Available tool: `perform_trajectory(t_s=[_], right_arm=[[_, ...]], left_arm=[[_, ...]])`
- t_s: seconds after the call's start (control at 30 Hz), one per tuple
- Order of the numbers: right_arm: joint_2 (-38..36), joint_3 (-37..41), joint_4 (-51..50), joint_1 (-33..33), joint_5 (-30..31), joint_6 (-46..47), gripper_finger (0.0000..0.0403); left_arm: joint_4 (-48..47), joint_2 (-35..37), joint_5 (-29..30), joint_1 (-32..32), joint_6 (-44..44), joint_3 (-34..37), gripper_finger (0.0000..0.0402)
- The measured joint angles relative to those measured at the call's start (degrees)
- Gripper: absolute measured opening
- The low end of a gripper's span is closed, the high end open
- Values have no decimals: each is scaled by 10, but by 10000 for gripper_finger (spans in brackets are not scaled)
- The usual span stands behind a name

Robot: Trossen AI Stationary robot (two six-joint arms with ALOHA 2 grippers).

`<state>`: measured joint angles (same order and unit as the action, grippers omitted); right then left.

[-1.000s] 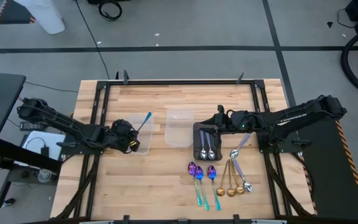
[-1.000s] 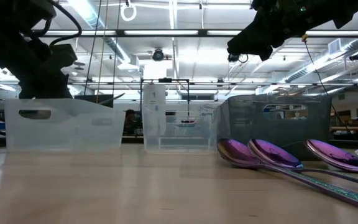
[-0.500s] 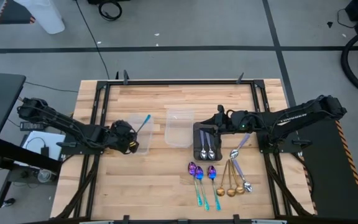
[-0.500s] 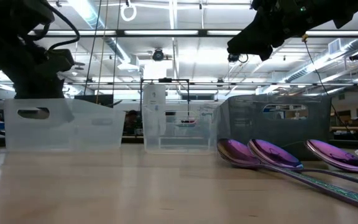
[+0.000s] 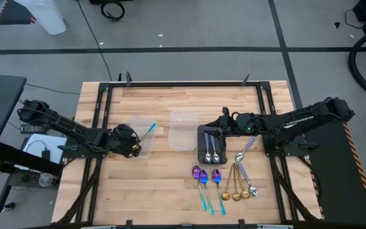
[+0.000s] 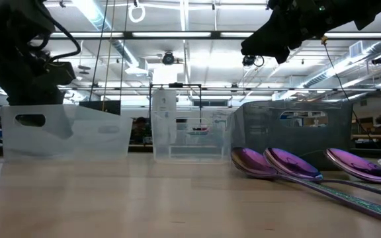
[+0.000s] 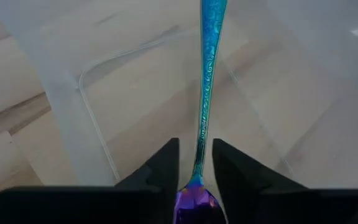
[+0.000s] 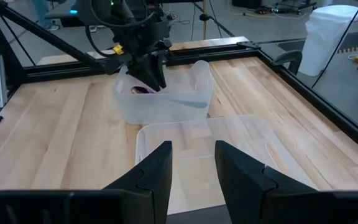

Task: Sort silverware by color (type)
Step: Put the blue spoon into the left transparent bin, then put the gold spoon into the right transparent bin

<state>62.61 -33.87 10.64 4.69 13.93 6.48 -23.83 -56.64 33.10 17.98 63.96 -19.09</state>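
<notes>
Lying between the left tool's (image 7: 194,171) parted fingers: teal-handled spoon (image 7: 207,93).

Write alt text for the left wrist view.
A spoon with a teal handle and a purple bowl lies between the left gripper's two dark fingers, its handle pointing away over a clear plastic tub. The tub stands on a wooden table. There are gaps between the fingers and the handle.

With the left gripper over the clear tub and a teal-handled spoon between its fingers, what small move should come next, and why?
Probably lift the left gripper straight up. Its fingers stand apart around the purple spoon, which already slants into the left clear tub, so it looks released.
</notes>
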Motion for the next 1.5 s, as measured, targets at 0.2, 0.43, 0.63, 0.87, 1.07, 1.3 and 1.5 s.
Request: perform_trajectory(t_s=[0.2, 0.43, 0.63, 0.87, 1.07, 1.3, 1.5], right_arm=[[0, 0, 0, 0, 0, 0, 132], [0, 0, -4, 0, 0, 5, 132], [1, 0, -4, 0, -16, 25, 132], [16, 0, -15, 2, -18, 37, 132], [20, 0, -21, 3, -52, 60, 132], [20, 0, -63, 22, -56, 122, 132], [24, 0, -78, 80, -41, 189, 132]], left_arm=[[0, 0, 21, -1, -82, -31, 160], [4, 0, 38, -1, -177, -91, 156], [97, -26, 3, -1, -242, -112, 153], [268, -83, -38, -1, -359, -112, 153], [362, -112, -76, -1, -479, -112, 153], [416, -116, -77, -2, -588, -112, 153], [458, -116, -77, -25, -621, -112, 153]])
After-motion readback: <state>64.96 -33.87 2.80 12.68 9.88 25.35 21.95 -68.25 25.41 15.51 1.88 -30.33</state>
